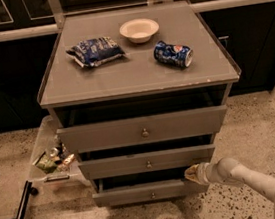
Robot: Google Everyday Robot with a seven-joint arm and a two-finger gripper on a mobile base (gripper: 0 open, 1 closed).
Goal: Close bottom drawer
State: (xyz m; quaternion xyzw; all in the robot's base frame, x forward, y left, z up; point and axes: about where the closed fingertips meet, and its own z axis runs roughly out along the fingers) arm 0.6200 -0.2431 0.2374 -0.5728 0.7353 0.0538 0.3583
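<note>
A grey wooden cabinet (138, 76) stands in the middle with three drawers, all pulled partly out. The bottom drawer (143, 193) is the lowest and narrowest, with a small round metal knob (153, 195); it sticks out a little, with a dark gap above its front. My gripper (193, 174) comes in from the lower right on a white arm (247, 180) and rests at the right end of the bottom drawer's front, by its top edge.
On the cabinet top lie a blue chip bag (94, 51), a white bowl (139, 30) and a tipped blue soda can (172, 54). A clear bin of small items (51, 160) sits on the floor at left. Dark cabinets line the back.
</note>
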